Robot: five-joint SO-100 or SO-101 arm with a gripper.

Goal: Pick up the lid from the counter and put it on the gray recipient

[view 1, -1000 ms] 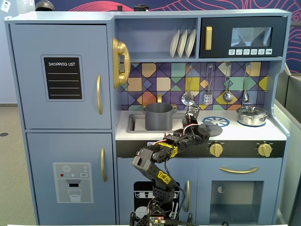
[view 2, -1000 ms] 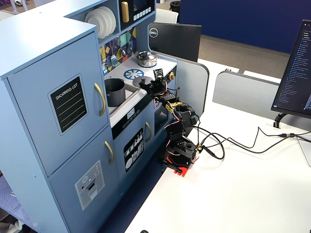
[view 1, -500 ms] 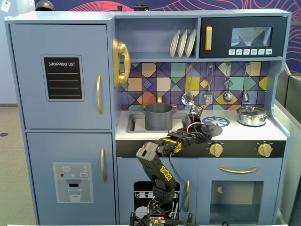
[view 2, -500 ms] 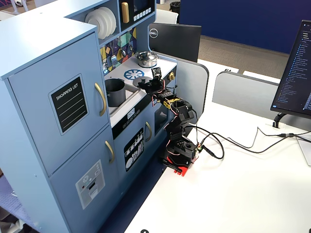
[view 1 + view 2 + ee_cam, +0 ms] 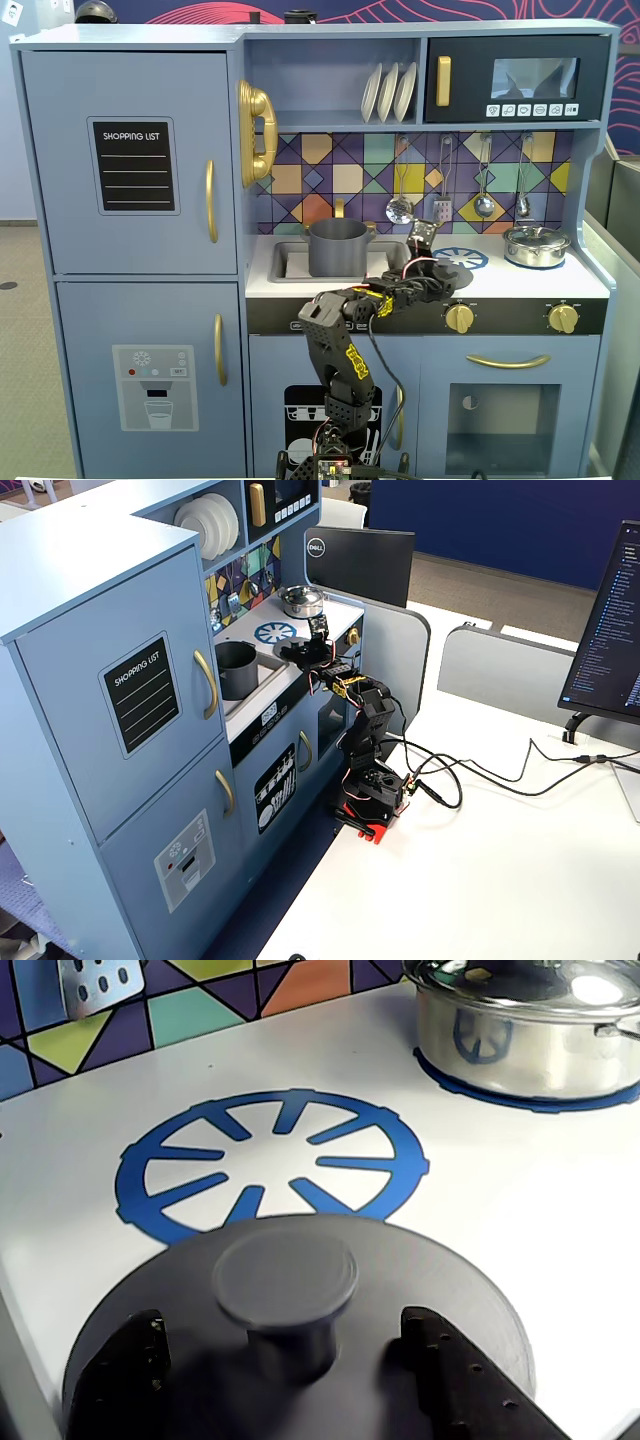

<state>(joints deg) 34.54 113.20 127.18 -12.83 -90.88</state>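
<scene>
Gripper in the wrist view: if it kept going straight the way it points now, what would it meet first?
Most likely the lid: the gripper has its fingers open on either side of the knob, the dark disc directly ahead. Whether they already touch it is unclear.

Bare white countertop (image 5: pixel 520 1220) is left open past the printed blue burner ring (image 5: pixel 270 1160); the shiny silver lidded pot (image 5: pixel 530 1030) blocks the far right corner in the wrist view.

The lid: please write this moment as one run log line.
lid: on counter | fingers: open, either side of knob | gray pot: uncovered, in sink
</scene>
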